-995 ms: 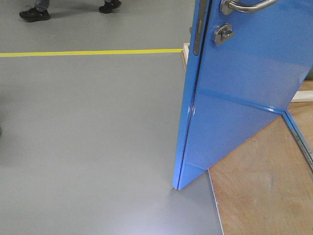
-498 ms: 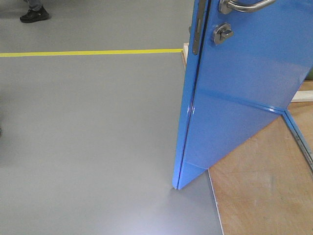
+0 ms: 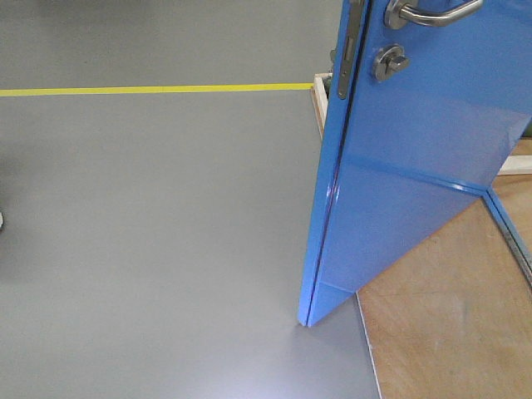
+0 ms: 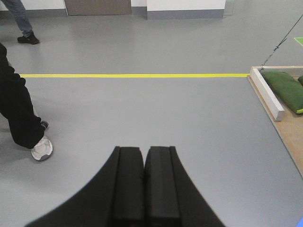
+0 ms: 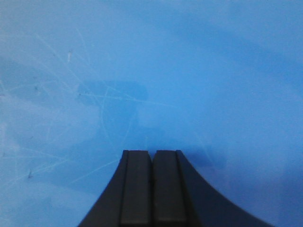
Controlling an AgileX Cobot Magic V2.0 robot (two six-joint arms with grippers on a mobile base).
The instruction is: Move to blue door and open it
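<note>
The blue door [image 3: 416, 166] stands ajar at the right of the front view, its free edge toward me. Its silver lever handle [image 3: 432, 12] is at the top edge of the view, the round thumb-turn lock [image 3: 390, 62] below it, and the latch plate [image 3: 347, 50] on the door's edge. My right gripper [image 5: 152, 152] is shut and empty, its tips close against the scratched blue door surface [image 5: 142, 71] that fills the right wrist view. My left gripper [image 4: 144, 148] is shut and empty, pointing over grey floor.
A yellow floor line [image 3: 150, 88] crosses the grey floor. A wooden platform [image 3: 449, 332] lies right of the door. A person's leg and white shoe [image 4: 41, 147] stand at the left; another person's feet [image 4: 28, 38] are farther off. Green sandbags [image 4: 284, 90] lie behind a white beam [image 4: 267, 92].
The door with its handle and lock has shifted slightly right and down in the front view. The walking person's shoes at the top left have gone out of view.
</note>
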